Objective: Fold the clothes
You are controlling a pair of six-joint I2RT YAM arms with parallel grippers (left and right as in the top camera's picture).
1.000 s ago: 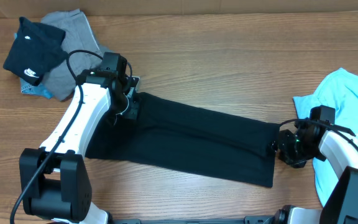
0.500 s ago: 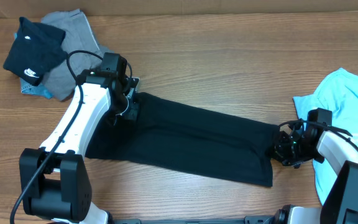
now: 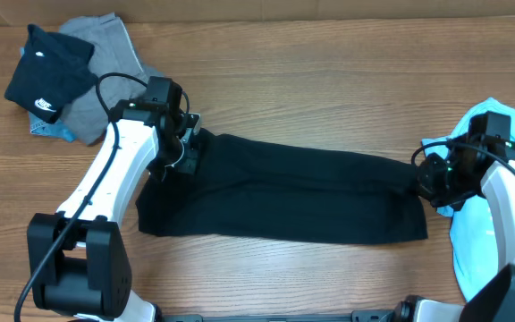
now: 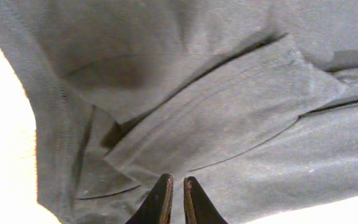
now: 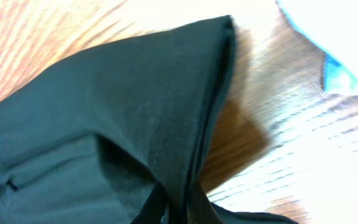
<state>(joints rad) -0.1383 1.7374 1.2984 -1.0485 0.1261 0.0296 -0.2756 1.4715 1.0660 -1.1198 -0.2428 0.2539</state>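
The clothes (image 3: 293, 192), a plain black T-shirt folded into a long band, stretch across the middle of the table. My left gripper (image 3: 189, 148) sits at the band's far left corner. In the left wrist view its tips (image 4: 175, 183) are pressed nearly together with nothing between them. My right gripper (image 3: 421, 182) is shut on the band's right end. In the right wrist view a fold of the black fabric (image 5: 104, 106) runs down between its fingers (image 5: 179, 202) and is lifted off the wood there.
A small black garment with a white logo (image 3: 47, 72) lies on a grey garment (image 3: 105, 54) at the back left. A light blue shirt (image 3: 508, 134) lies at the right edge, just behind my right gripper, with its edge (image 5: 328, 31) close to the black fabric.
My right gripper has shut on the shirt's right end and pulled it back and to the right. The band has swung from slanted to nearly level. The left gripper has stayed put.
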